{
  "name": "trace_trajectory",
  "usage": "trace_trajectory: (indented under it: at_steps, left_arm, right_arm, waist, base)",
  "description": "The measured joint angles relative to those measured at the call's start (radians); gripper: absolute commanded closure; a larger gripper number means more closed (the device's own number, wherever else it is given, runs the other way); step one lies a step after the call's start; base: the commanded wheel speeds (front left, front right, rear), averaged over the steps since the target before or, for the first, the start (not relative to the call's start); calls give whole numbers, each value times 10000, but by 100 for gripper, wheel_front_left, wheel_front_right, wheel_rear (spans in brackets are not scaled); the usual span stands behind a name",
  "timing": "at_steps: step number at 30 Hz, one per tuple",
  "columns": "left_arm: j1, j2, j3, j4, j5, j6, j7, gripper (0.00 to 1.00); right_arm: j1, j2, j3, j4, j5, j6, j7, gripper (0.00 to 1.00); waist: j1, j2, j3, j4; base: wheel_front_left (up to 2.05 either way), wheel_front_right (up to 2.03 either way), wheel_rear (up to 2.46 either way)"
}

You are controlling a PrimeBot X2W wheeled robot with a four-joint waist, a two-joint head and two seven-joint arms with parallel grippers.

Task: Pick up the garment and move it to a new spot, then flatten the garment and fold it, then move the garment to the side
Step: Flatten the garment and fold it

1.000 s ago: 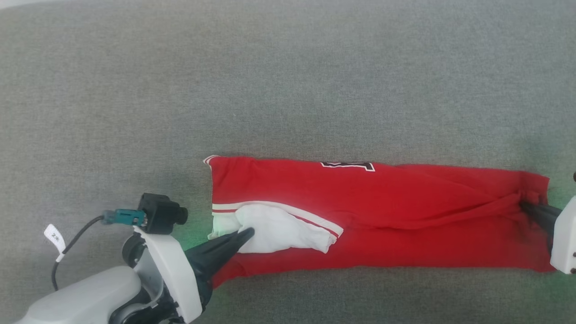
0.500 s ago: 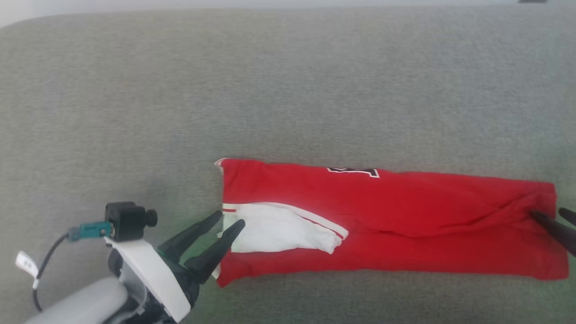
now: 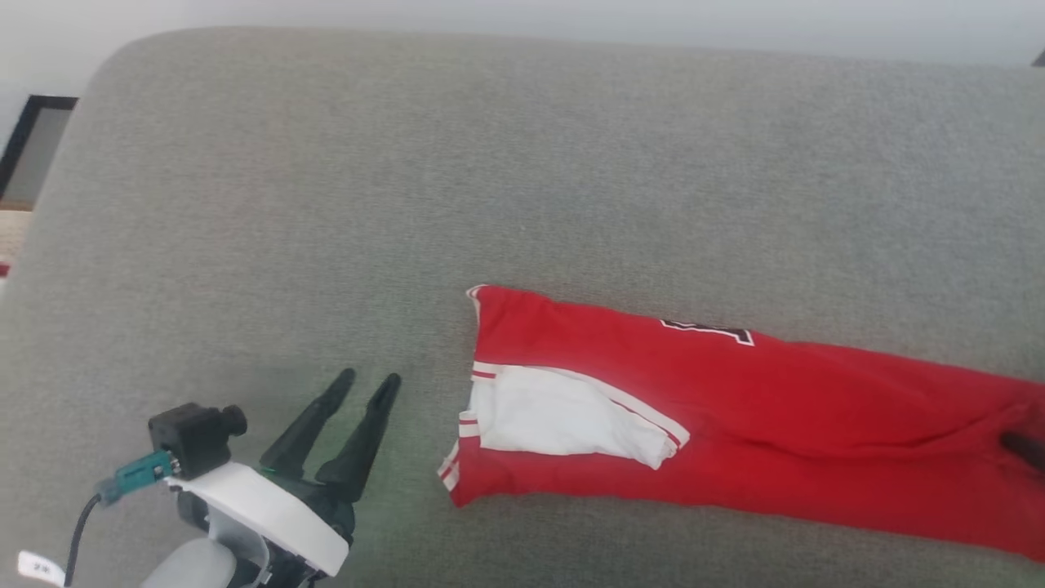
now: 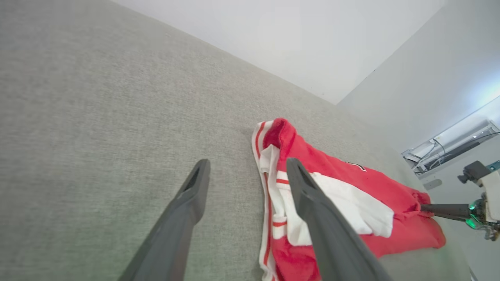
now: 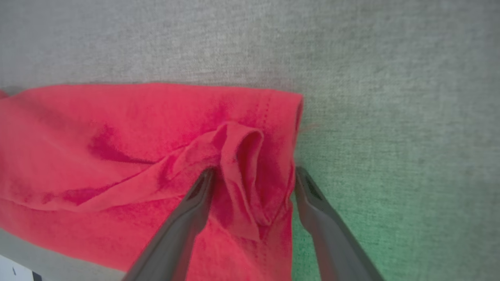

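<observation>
Now the red shirt (image 3: pixel 735 408) is lying as a long folded strip near the grey padded top's (image 3: pixel 408 163) front edge. The left claw (image 3: pixel 369 377) and right claw (image 5: pixel 254 171) are gaping empty at its two ends. Folding seems to be going on; next is gripping the right end and sliding the strip to the right.

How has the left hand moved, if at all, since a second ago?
Yes. The left hand has drawn back leftward off the garment, whose white sleeve it pinched before, and opened.

No text is found legible; the emblem (image 3: pixel 706 331) at the garment (image 3: pixel 735 425)'s far edge is seen only partly; marks on the cable tag (image 3: pixel 39 568) are blurred.
</observation>
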Motion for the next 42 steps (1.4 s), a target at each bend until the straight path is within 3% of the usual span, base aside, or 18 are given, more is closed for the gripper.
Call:
trace_trajectory:
  at_steps: [4, 13, 17, 18, 19, 20, 29, 42]
  left_arm:
    - [434, -560, 1145, 347, 1336, 0, 0, 0]
    - [1328, -2242, 4426, 261, 6148, 0, 0, 0]
    - [1630, -2800, 5083, -113, 7212, 0, 0, 0]
    - [1666, -2901, 5183, -188, 7323, 0, 0, 0]
    - [1708, -2986, 5288, -249, 7465, 0, 0, 0]
    - [1740, -3045, 5359, -286, 7557, 0, 0, 0]
    - [1919, -3325, 5896, -384, 7887, 0, 0, 0]
    - [1311, -3030, 5946, -988, 7856, -2, 0, 0]
  right_arm:
    - [-270, 255, -130, 383, -376, -2, 416, 0]
    - [-587, 924, -343, 686, -1195, -33, 1026, 0]
    - [-726, 1269, -437, 744, -1628, -33, 1137, 0]
    - [-759, 1363, -522, 769, -1735, -33, 1147, 5]
    - [-795, 1471, -593, 786, -1850, -33, 1147, 63]
    - [-853, 1538, -629, 805, -1958, -33, 1149, 98]
    - [-1499, 1983, -1448, 901, -2815, 13, 570, 100]
    - [-3509, 1039, -5208, 2257, -6025, 8, -1133, 100]
  waist:
    - [0, 0, -109, 228]
    - [0, 0, -437, 340]
    - [0, 0, -483, 293]
    - [0, 0, -480, 280]
    - [0, 0, -471, 264]
    - [1, 0, -456, 243]
    - [0, -1, -289, -260]
    - [0, 0, 504, -1425]
  base:
    - [0, 0, 0]
    - [0, 0, 0]
    - [0, 0, 0]
    - [0, 0, 0]
    - [0, 0, 0]
    - [0, 0, 0]
    - [0, 0, 0]
    - [0, 0, 0]
